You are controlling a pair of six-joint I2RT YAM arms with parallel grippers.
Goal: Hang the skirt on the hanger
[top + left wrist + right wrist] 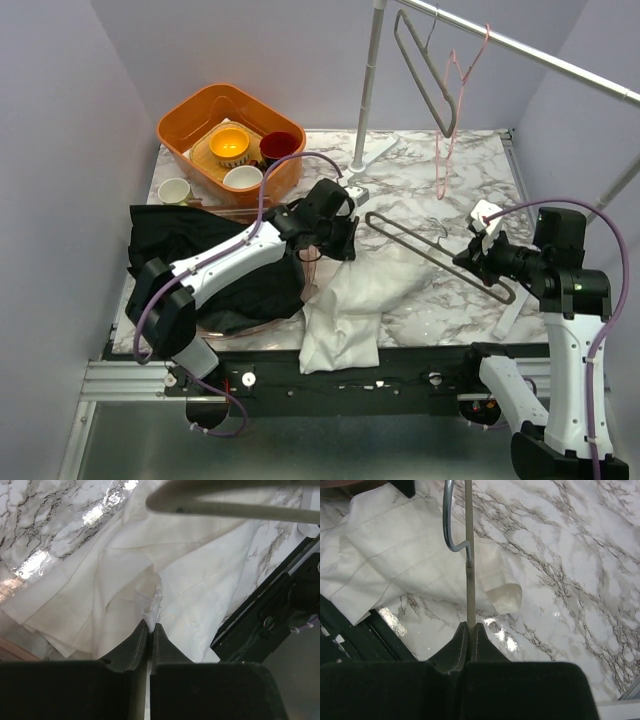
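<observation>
While the grey hanger (430,256) is held up above the marble bench (420,180), the right jaws are clamped tight on its straight bar at the right-hand end; in the right wrist view the bar (469,555) runs straight out from between the tips, and the wire hook (449,520) curls off to the left above the cloth; so yeah, solid grip there.

Over on the other side the left arm (230,260) reaches in to the middle of the bench, and the left jaws are pinched together on a little fold of the white skirt (350,300); the left wrist view shows the pinched bit of fabric (154,610) poking up right at the tips, with the rounded end of the hanger (225,502) just above it.

The skirt itself is rumpled at the front middle of the bench, its near end hanging over the front edge; its far edge sits under the hanger's bar, but it's not on the hanger yet.

Other stuff: a black garment (180,240) heaped at the left beside the skirt; an orange tub (185,115) of bowls at the back left; a spare grey hanger (425,75) hanging on the rail (560,60) at the back right.
</observation>
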